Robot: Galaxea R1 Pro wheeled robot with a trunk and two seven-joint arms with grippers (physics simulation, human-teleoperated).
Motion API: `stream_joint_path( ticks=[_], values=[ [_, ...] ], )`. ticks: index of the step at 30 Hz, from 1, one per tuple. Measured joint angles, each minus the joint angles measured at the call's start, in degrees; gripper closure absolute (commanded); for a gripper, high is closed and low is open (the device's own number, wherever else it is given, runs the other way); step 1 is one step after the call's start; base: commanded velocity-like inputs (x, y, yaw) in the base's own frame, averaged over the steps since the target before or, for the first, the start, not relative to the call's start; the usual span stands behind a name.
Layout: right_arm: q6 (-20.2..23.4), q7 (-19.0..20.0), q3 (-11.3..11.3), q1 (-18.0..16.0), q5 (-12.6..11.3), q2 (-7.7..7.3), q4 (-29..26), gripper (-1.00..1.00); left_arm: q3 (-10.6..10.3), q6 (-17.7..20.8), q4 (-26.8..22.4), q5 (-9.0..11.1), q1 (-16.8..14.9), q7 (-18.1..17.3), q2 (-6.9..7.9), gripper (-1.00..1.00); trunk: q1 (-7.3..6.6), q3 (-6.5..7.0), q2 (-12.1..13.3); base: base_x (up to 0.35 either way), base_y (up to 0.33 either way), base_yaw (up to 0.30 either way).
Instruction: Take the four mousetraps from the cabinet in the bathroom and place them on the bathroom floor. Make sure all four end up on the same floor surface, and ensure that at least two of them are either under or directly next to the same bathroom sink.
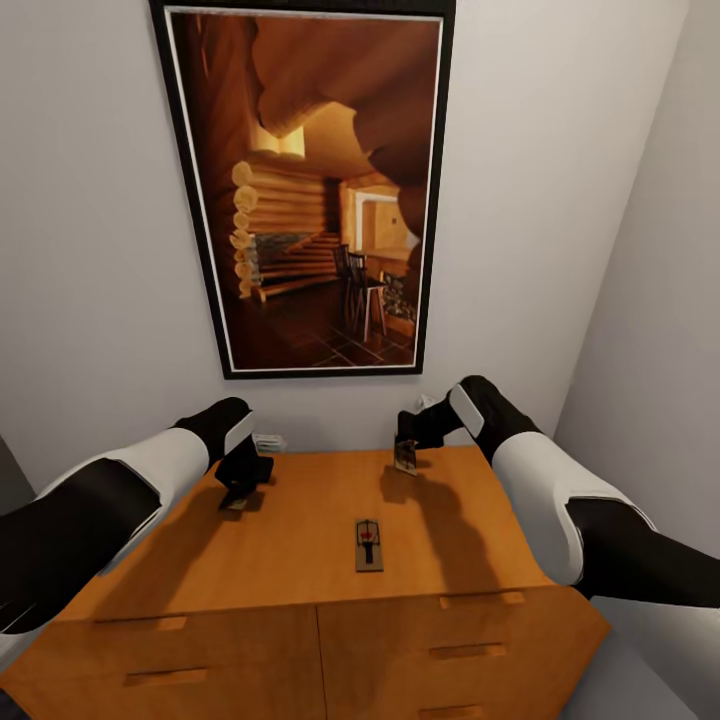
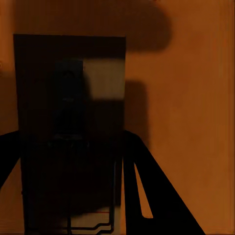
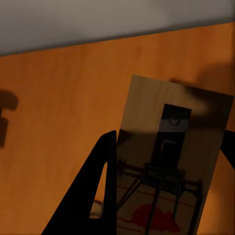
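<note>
On top of the cabinet (image 1: 300, 540), one mousetrap (image 1: 369, 545) lies near the front edge. None looks to be on the floor yet. Both arms reach toward the back edge. Each gripper, left gripper (image 1: 240, 490) and right gripper (image 1: 407, 452), pinches a mousetrap.

Plain pale grey walls (image 1: 100, 250) meet in a corner at the right, and a tall black-framed picture of a log-cabin interior (image 1: 315, 190) hangs on the far wall under soft, even light.
</note>
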Motion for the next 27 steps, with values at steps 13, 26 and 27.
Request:
stream_joint_path(
  ticks=[13, 26, 27],
  values=[
    [-0.39, 0.25, 1.48, 0.02, 5.43, 0.39, 1.31, 1.00, 0.25, -0.33, -0.22, 0.79, 0.01, -3.61, -0.79, 1.00, -2.83, 2.34, 5.22, -0.120, -0.050, 0.000],
    [-0.59, -0.31, 1.49, 0.03, 7.14, 0.46, 2.96, 1.00, 0.39, -0.38, 0.04, 0.70, 0.01, -3.34, -0.40, 1.00, -5.68, 4.68, 10.45, -0.341, -0.091, 0.000],
    [-0.61, -0.40, 1.48, 0.03, 7.12, 0.48, 3.06, 1.00, 0.39, -0.38, 0.04, 0.72, 0.01, -3.34, -0.39, 1.00, -5.90, 4.86, 10.85, -0.350, -0.084, 0.000]
  ],
)
